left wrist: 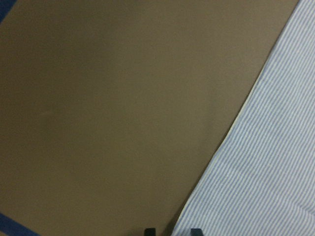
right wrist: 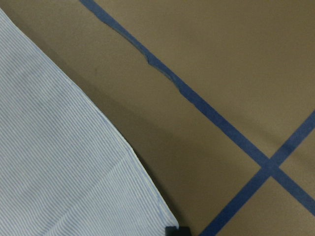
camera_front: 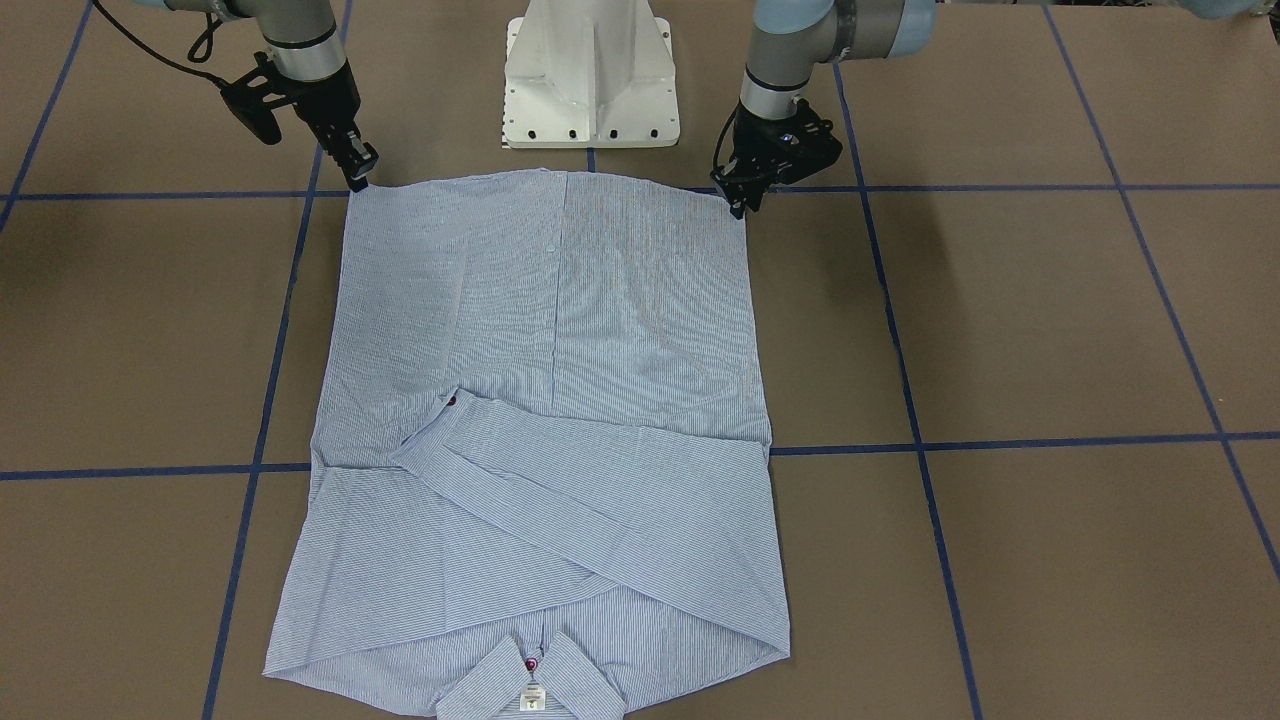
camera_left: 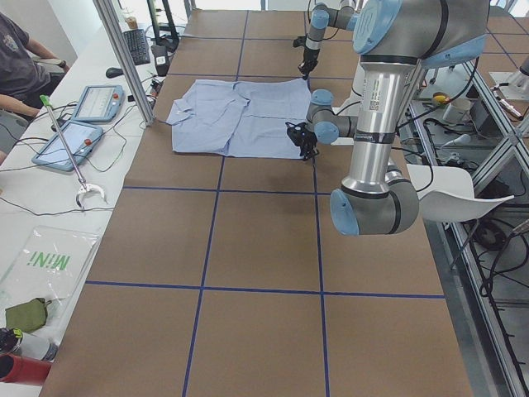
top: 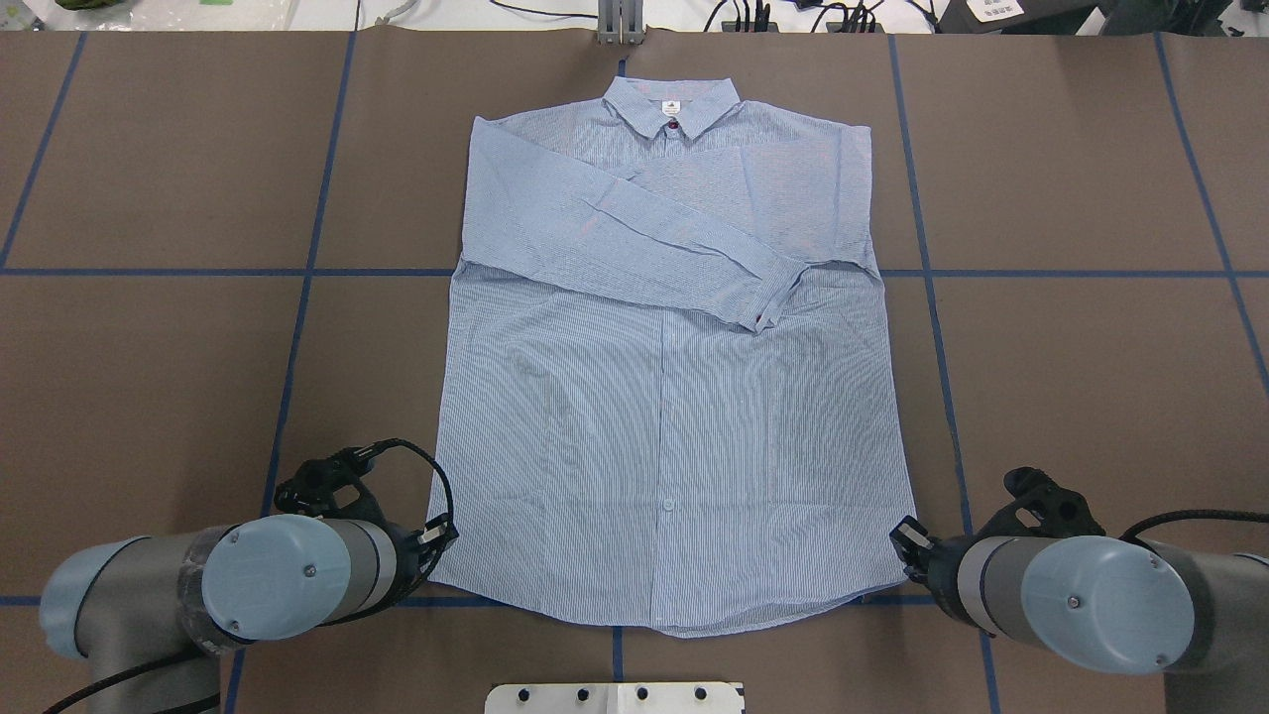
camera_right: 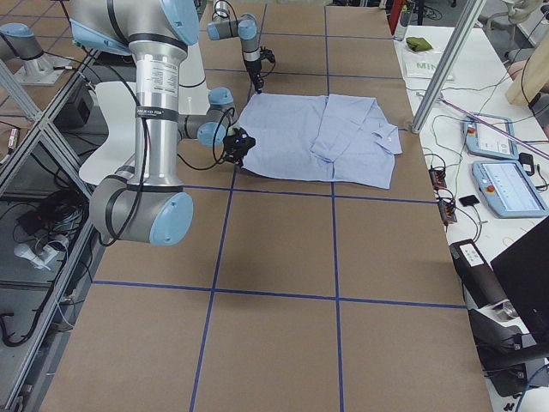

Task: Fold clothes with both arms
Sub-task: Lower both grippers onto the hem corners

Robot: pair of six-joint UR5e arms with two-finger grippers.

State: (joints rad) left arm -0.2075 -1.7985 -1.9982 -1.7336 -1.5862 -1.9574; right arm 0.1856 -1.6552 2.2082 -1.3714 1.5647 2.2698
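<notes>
A light-blue, finely striped long-sleeved shirt (top: pixel 664 397) lies flat on the brown, blue-taped table (top: pixel 149 377), its long axis running away from the robot, collar (top: pixel 672 104) at the far end. The black left gripper (camera_front: pixel 738 207) and black right gripper (camera_front: pixel 360 180) sit at its near hem corners. Only the left wrist view shows that gripper's fingertips (left wrist: pixel 196 231) slightly apart astride the hem; the right's jaws are shut on its hem corner.

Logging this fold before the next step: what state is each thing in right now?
shirt: buttoned, spread flat on the table, lower half not yet folded.
sleeves: both folded across the chest.
left gripper: open, straddling one hem corner.
right gripper: looks shut on the other hem corner.
</notes>
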